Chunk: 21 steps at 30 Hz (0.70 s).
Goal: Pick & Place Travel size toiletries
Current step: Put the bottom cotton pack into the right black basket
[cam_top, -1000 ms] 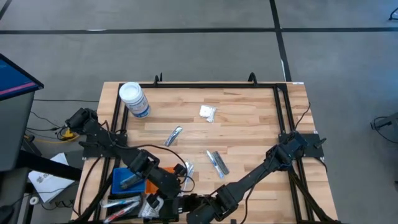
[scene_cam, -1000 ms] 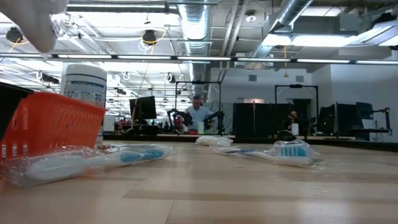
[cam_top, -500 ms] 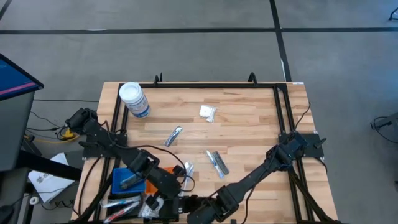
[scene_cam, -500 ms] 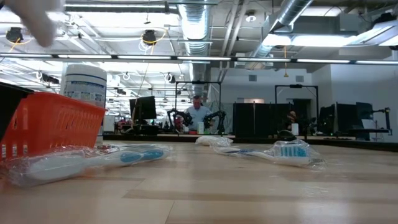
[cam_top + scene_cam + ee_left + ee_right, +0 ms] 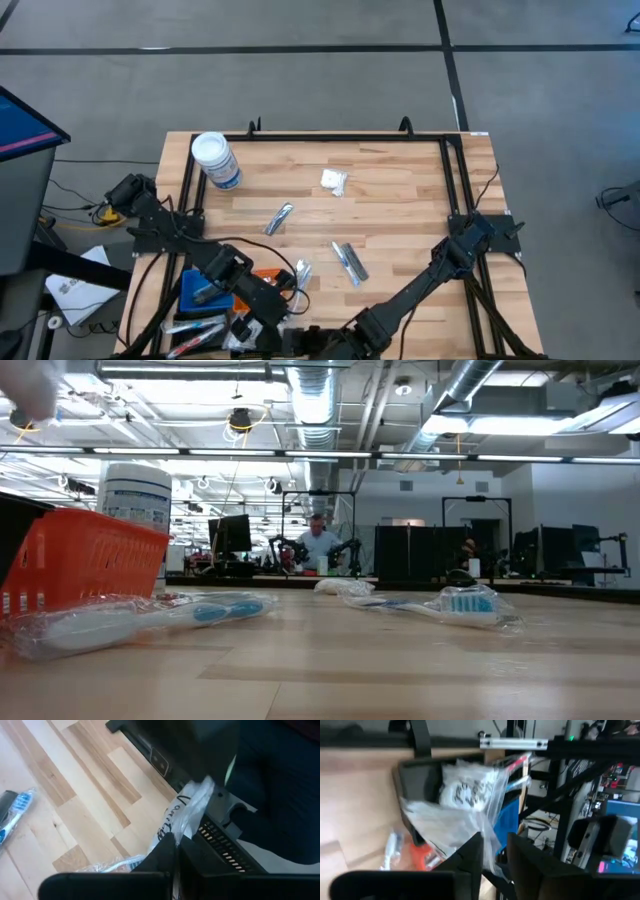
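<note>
From above, the butcher-block table (image 5: pixel 400 190) has pale wood strips and a black frame around its edge. A white jar (image 5: pixel 216 161) with a white round lid stands near the far left corner. Loose toiletries are scattered mid-table: a crinkly white packet (image 5: pixel 334 181), a slim silvery tube (image 5: pixel 279 217), a pair of silvery sticks (image 5: pixel 349 262) lying side by side, and another wrapped piece (image 5: pixel 303 272) closer to the left arm. Both arms are folded down at the near edge. The left gripper (image 5: pixel 262 322) sits over the trays there, a blue tray (image 5: pixel 190 291) and an orange one (image 5: pixel 262 274). The right gripper (image 5: pixel 322 340) is just beside it, mostly cut off by the picture's edge.

Low down at table level, the orange tray (image 5: pixel 80 565) has a slotted plastic wall, with the jar (image 5: pixel 135 494) behind it. Two toothbrushes in clear crinkly wrap lie on the wood: one (image 5: pixel 150 617) by the tray, one (image 5: pixel 455 604) with blue bristles further right. A person (image 5: pixel 318 545) sits far back in the room.

Left wrist: the dark fingers (image 5: pixel 160 857) are pressed together, pinching a clear plastic bag (image 5: pixel 192 807) with black cursive writing I can't read. A blue-bristled brush (image 5: pixel 15 812) lies on the wood.

Right wrist: its fingers (image 5: pixel 472 852) are opening by a crumpled clear bag (image 5: pixel 465 795) with a white packet inside carrying unreadable dark print, over the black tray (image 5: pixel 415 775).
</note>
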Each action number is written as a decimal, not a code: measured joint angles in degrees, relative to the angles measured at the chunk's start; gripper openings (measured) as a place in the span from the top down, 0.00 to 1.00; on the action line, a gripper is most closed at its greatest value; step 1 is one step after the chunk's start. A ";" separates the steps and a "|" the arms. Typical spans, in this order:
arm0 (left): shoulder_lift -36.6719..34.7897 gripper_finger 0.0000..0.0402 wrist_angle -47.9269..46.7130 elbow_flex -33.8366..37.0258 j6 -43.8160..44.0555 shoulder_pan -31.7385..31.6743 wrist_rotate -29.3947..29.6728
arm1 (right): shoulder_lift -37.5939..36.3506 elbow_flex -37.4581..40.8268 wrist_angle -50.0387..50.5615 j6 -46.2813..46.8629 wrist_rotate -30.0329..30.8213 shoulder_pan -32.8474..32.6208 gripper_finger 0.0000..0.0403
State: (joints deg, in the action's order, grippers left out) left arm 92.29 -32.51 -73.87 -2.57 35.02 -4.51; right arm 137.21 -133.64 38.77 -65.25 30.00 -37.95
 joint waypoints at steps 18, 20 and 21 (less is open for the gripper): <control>0.00 1.00 -5.44 0.00 0.44 6.37 1.15 | -0.13 0.00 2.44 7.76 2.84 -1.47 0.62; 0.00 1.00 -5.60 0.00 -1.56 7.25 1.70 | -0.13 0.00 2.65 9.04 2.84 -1.41 0.61; 0.00 1.00 -5.61 0.00 -2.79 7.63 1.74 | -0.13 0.00 2.70 9.51 2.84 -1.36 0.61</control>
State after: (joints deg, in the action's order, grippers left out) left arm 92.29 -38.12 -73.87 -5.36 42.65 -2.77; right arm 137.08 -133.64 41.48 -55.75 32.84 -39.31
